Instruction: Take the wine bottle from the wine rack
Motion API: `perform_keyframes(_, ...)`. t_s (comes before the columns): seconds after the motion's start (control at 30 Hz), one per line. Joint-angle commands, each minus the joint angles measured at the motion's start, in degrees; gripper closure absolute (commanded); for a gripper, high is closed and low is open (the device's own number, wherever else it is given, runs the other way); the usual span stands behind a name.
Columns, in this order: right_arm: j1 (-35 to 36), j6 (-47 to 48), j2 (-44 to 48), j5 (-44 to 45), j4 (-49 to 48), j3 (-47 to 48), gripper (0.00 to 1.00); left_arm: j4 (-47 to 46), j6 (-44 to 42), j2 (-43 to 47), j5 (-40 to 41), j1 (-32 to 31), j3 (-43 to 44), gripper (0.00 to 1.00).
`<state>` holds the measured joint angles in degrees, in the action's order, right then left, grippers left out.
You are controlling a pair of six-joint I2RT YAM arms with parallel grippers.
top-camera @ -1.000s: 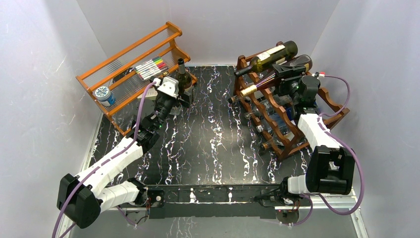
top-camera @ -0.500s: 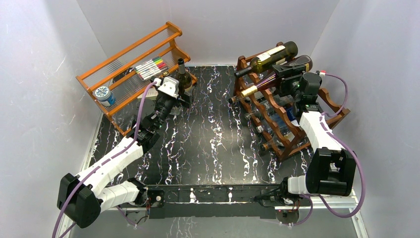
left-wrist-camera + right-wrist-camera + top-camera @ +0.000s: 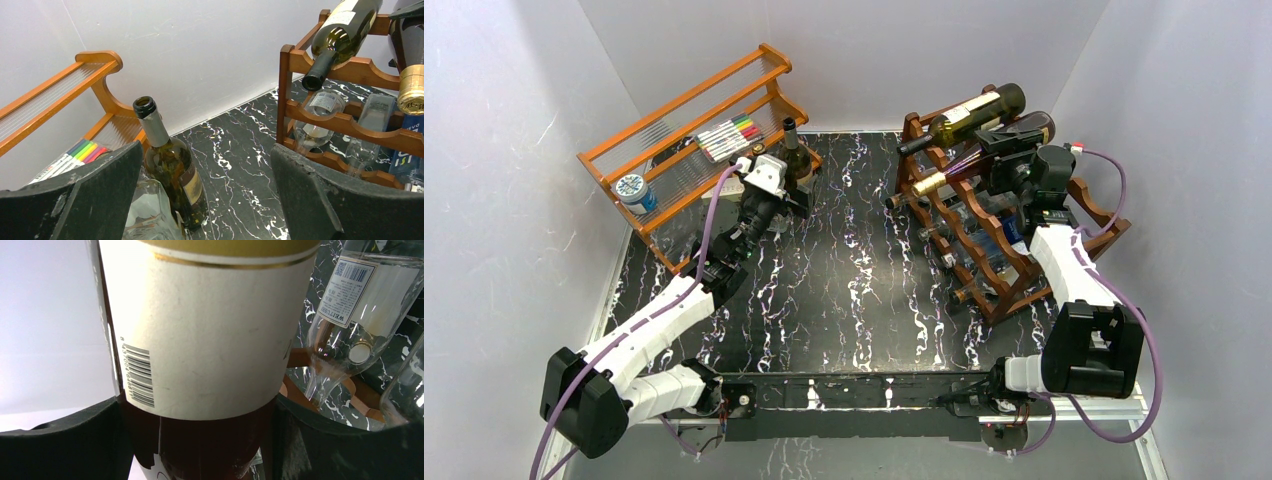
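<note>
The dark reddish-brown wine rack [image 3: 984, 250] stands at the right and holds several bottles. My right gripper [image 3: 1007, 150] is shut on a dark wine bottle [image 3: 954, 170] with a gold foil neck, which lies tilted across the rack's top tier. In the right wrist view its cream label [image 3: 210, 340] fills the frame, and the gripper [image 3: 200, 440] has both fingers against the glass. A green bottle [image 3: 969, 108] lies beside it on the top tier. My left gripper [image 3: 207, 195] is open and empty at the back left, next to an upright bottle [image 3: 170, 165].
An orange wooden rack [image 3: 684, 130] with markers and a small tub stands at the back left. A clear glass bottle [image 3: 145, 210] sits by the upright one. Clear bottles [image 3: 350, 315] lie in the wine rack's lower tiers. White walls enclose the black marble table [image 3: 854, 280].
My right wrist has shifted slightly to the right with the gold-necked bottle in its grip. The left arm has barely moved.
</note>
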<state>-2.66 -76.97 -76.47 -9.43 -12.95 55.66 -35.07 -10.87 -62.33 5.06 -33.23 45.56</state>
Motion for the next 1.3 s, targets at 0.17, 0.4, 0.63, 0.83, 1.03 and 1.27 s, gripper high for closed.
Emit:
perform_keyframes(0.17,-0.77,-1.08,10.0,-1.23,-15.68,5.75,0.69,-1.69,0.58,0.27,-1.47,-0.32,0.89,0.02)
perform_keyframes(0.4,-0.77,-2.64,11.6,-1.53,-21.13,2.53,0.73,-1.58,0.57,-0.17,-1.65,-0.3,0.99,0.02)
perform_keyframes(0.63,-0.77,-4.58,14.62,-0.75,-27.8,-2.26,0.77,-1.64,0.82,-0.47,-2.15,-0.27,0.85,0.02)
perform_keyframes(0.83,-0.82,-5.1,15.91,-0.35,-28.69,-3.06,0.78,-1.52,0.86,-0.86,-2.23,-0.39,0.9,0.02)
perform_keyframes(1.03,-0.86,-5.42,16.83,-0.34,-28.24,-2.49,0.78,-1.64,1.24,-1.22,-2.6,-0.34,0.92,0.02)
perform_keyframes(1.27,-0.85,-5.24,17.15,-1.7,-22.38,2.22,0.78,-1.99,1.45,-1.57,-4.55,-0.34,0.81,0.02)
